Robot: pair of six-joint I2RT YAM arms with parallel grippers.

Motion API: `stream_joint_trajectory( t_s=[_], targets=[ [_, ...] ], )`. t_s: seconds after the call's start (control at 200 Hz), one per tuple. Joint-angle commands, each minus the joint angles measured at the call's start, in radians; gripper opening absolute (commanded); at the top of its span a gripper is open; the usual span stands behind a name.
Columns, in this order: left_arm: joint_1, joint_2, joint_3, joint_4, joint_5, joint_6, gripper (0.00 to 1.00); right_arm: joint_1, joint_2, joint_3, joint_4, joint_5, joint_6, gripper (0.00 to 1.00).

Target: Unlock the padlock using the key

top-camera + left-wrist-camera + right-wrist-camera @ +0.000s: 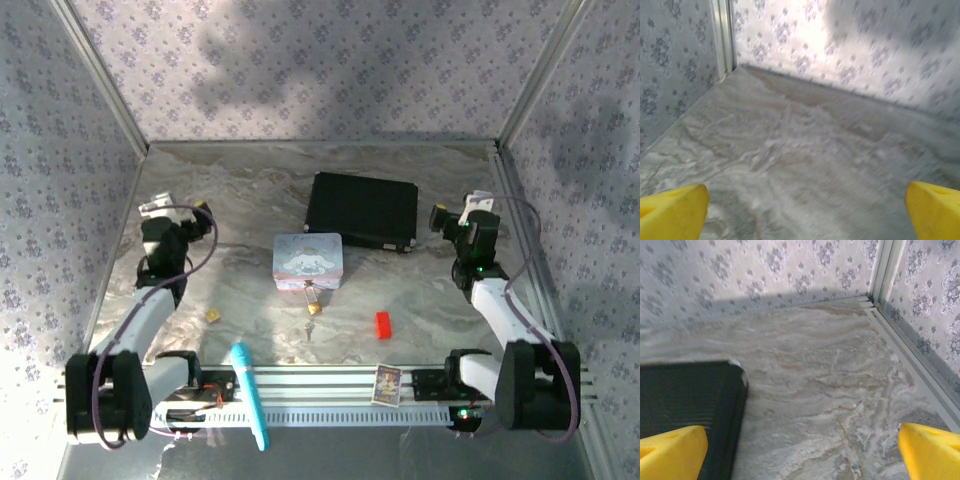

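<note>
The tiny brass padlock (314, 308) lies on the marble table just in front of the pastel cartoon tin (307, 260). I cannot make out the key for certain; a thin faint shape lies just below the padlock. My left gripper (180, 207) is raised at the back left, well away from the padlock. Its yellow fingertips (672, 210) stand wide apart, open over bare marble, the left gripper (805, 212) holding nothing. My right gripper (458, 208) is at the back right, open and holding nothing. The right gripper (802, 452) hovers by the corner of the black box (685, 400).
A black box (362, 210) sits behind the tin. A red block (383, 325), a small tan piece (213, 316), a blue pen (250, 395) and a picture card (387, 384) lie toward the front. Patterned walls (300, 60) enclose the table.
</note>
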State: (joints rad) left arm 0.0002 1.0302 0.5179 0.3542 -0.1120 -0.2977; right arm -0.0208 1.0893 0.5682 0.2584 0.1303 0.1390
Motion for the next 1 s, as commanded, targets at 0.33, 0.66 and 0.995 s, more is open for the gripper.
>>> stream_joint_trajectory(
  t_s=[0.33,0.66,0.995],
  targets=[
    [-0.203,-0.178,0.097,-0.579,0.24,-0.402,1.0,0.307,0.005,0.188,-0.559,-0.365,0.12,0.85],
    [-0.564,-0.204,0.041,-0.73,-0.004,-0.562,0.95,0.881,0.102,0.198,-0.626,-0.028,0.208,0.74],
    [-0.653,-0.253,-0.066,-0.717,-0.048,-0.647,0.94,1.215,0.392,0.284,-0.585,0.156,0.363,0.63]
  ],
)
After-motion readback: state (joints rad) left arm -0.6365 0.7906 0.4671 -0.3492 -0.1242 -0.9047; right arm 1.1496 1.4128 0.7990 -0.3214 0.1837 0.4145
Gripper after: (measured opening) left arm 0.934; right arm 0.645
